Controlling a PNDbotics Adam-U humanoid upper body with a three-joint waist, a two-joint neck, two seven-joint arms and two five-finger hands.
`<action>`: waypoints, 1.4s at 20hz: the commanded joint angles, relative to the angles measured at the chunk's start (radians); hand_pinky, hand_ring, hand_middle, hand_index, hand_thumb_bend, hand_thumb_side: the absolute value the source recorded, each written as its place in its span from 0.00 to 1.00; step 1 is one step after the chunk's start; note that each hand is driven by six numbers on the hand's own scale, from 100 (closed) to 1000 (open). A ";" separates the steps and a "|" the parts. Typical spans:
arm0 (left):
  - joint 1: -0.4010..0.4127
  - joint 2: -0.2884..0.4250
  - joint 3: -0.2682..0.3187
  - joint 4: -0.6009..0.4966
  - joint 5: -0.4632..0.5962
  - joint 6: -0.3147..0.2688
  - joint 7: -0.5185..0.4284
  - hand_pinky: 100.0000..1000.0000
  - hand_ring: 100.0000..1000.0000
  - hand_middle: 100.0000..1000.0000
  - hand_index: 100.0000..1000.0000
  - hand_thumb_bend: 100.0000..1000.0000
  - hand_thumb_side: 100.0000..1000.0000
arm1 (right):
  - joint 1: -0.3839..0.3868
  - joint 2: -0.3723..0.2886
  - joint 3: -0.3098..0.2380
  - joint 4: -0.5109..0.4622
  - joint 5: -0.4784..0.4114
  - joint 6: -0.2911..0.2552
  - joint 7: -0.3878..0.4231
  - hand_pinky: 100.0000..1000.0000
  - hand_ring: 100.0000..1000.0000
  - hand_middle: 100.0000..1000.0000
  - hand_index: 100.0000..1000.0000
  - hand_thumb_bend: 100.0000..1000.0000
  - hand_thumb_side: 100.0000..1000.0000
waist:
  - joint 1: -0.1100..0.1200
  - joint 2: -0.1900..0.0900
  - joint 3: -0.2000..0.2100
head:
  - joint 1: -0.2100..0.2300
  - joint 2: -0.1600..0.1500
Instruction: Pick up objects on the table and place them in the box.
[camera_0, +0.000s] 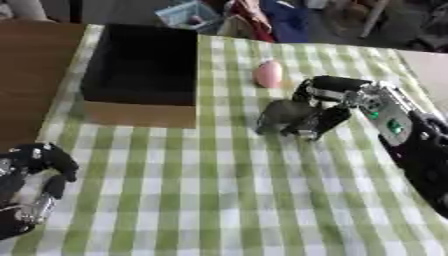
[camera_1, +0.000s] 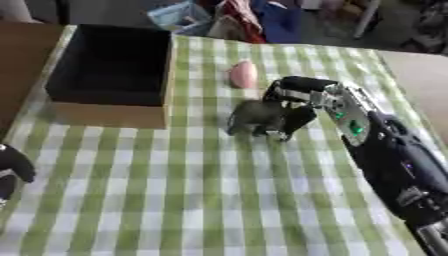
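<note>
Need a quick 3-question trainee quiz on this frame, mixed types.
1. True or false: the pink object already lies inside the box.
2. Which hand is closing round the grey object? A) left hand B) right hand
3. Fill in: the left hand rests idle near the lower ___ corner of the left eye view.

Key: 1 false, it lies on the checked cloth right of the box. 2 B. 3 left.

Cloth (camera_0: 219, 190) on the worktop: green-and-white check. Box (camera_0: 140, 65): black inside, tan cardboard outside. Small rounded object (camera_0: 268, 74): pink. Object (camera_1: 255, 117) beside the right hand (camera_0: 328, 107): dark grey. Both hands: black with silver parts; left hand (camera_0: 31, 185) likewise.
</note>
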 joint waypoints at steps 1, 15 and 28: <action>-0.010 0.009 0.003 -0.012 -0.005 0.000 -0.002 0.61 0.50 0.53 0.65 0.00 0.24 | -0.025 -0.031 -0.018 -0.015 0.004 0.000 -0.034 0.62 0.42 0.33 0.50 0.28 0.52 | 0.003 -0.014 0.001 | -0.001 0.002; -0.008 0.012 0.003 -0.012 -0.002 0.001 -0.004 0.61 0.50 0.53 0.65 0.00 0.24 | -0.063 -0.088 -0.022 -0.124 -0.096 -0.003 -0.050 0.58 0.34 0.22 0.40 0.20 0.36 | 0.001 -0.021 0.001 | 0.000 -0.003; -0.018 0.019 -0.014 -0.007 0.002 0.001 -0.024 0.62 0.50 0.53 0.65 0.00 0.24 | -0.187 -0.070 -0.041 -0.146 -0.134 0.009 -0.037 0.58 0.33 0.21 0.40 0.23 0.24 | -0.015 -0.030 0.046 | -0.022 -0.020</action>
